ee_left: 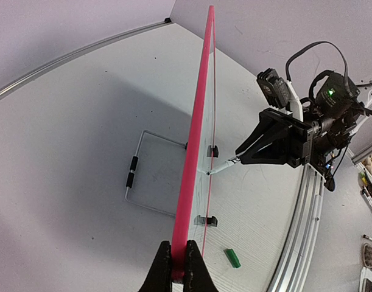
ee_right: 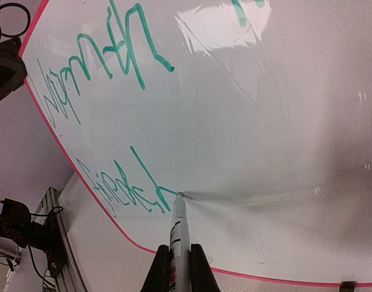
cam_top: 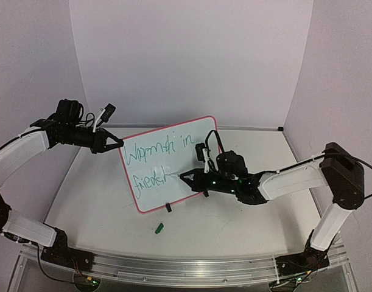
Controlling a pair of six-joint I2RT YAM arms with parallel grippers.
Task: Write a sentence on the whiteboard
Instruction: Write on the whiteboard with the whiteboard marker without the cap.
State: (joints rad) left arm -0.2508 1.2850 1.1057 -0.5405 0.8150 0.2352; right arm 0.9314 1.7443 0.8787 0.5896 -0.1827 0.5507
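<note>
The whiteboard (cam_top: 189,167) stands upright and tilted on the table, white with a pink-red frame. My left gripper (ee_left: 178,267) is shut on its pink side edge (ee_left: 195,152). The sentence (cam_top: 158,151) is green script in two lines; the lower line (ee_right: 125,188) stops partway along the board. My right gripper (ee_right: 179,267) is shut on a white marker (ee_right: 178,231) whose tip touches the board at the end of the lower line. In the top view the right gripper (cam_top: 189,176) points left at the board's face.
A green marker cap (cam_top: 159,229) lies on the table in front of the board. Two black clip feet (cam_top: 168,207) hold the bottom edge. A wire stand (ee_left: 132,172) lies behind the board. A metal rail (cam_top: 173,267) runs along the near edge.
</note>
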